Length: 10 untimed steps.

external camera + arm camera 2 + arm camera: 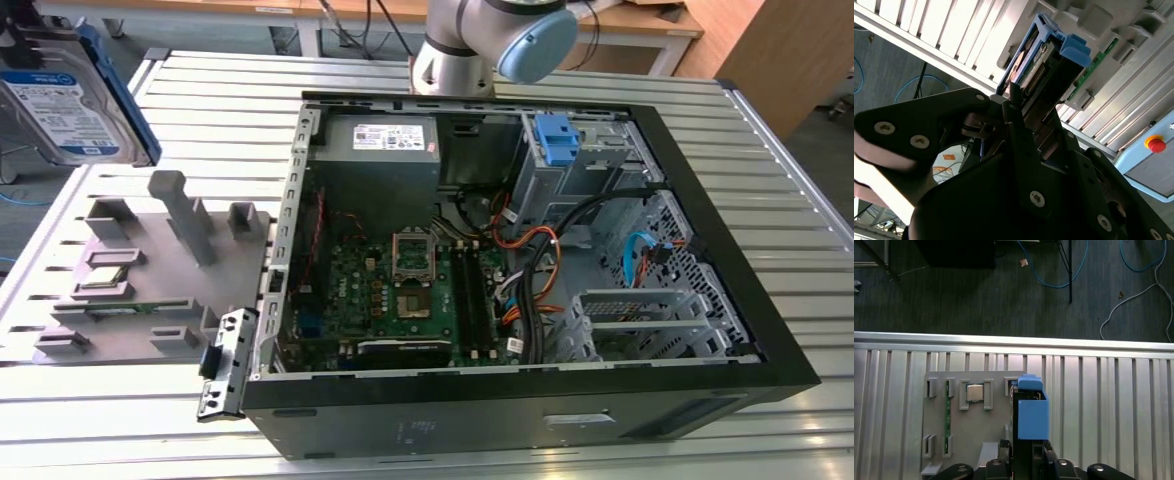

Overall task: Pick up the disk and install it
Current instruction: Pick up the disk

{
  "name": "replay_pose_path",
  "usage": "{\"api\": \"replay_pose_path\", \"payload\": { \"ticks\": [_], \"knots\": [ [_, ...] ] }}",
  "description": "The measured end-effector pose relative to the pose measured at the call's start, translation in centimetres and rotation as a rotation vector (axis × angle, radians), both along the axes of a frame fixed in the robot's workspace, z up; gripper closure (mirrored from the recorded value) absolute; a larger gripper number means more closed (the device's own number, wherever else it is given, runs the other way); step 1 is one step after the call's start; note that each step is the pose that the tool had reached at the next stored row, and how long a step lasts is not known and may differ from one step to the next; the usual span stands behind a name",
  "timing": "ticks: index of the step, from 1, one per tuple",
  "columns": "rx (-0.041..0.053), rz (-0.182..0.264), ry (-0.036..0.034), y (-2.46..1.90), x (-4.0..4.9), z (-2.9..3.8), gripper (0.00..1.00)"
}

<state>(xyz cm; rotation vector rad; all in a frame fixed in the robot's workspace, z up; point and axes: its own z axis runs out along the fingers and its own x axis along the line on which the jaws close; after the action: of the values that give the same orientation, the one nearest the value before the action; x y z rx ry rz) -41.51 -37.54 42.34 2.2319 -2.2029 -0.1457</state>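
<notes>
Item: gripper (pixel 1026 117), fingers closed tight on the disk (pixel 1046 55), clamping its blue frame at one end. The disk hangs above the grey fixture tray (pixel 969 435), apparently clear of it, toward the exterior view's left and well apart from the open computer case (pixel 747 300). Step: pick-up done, install pending. By judgement, the install needs carriage to the case and square alignment with a bay.

Bright even light, glare on the table slats (pixel 1004 347), dim floor (pixel 979 295) beyond.

Silver blue-framed disk (pixel 60 110), labelled, on edge, held aloft
</notes>
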Motion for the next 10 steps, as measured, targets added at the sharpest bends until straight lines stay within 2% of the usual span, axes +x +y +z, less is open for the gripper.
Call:
{"api": "replay_pose_path", "payload": {
  "ticks": [5, 10],
  "knots": [
    [0.0000, 0.000, 0.0001, 0.00, 0.00, 1.14, 0.65],
    [0.0000, 0.000, 0.0000, 0.00, 0.00, 1.28, 0.65]
  ]
}}
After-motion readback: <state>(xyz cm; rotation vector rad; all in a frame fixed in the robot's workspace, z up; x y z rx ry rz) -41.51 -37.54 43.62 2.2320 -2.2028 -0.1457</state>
